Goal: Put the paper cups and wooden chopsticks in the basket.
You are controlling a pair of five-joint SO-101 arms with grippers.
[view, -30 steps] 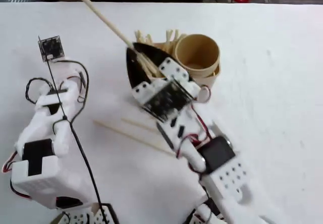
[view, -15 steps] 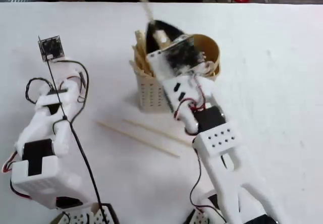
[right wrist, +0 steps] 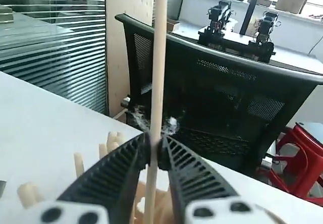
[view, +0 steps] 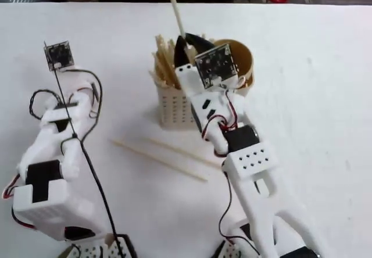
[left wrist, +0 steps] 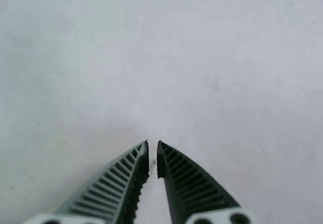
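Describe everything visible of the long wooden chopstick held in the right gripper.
The long pale wooden chopstick is a thin, straight, smooth stick of light bare wood. It stands nearly upright, clamped in the shut right gripper. Its upper end runs past the high view's top edge. Its lower end points down at the white perforated plastic basket, over the other chopsticks there. Whether it touches them cannot be told.

Bright, even light. Tabletop (view: pixel 314 54) glares near-white, little surface detail. Shadows on it soft and faint. Blinds (right wrist: pixel 45 42) beyond the far edge glow; daylight behind them, probably.
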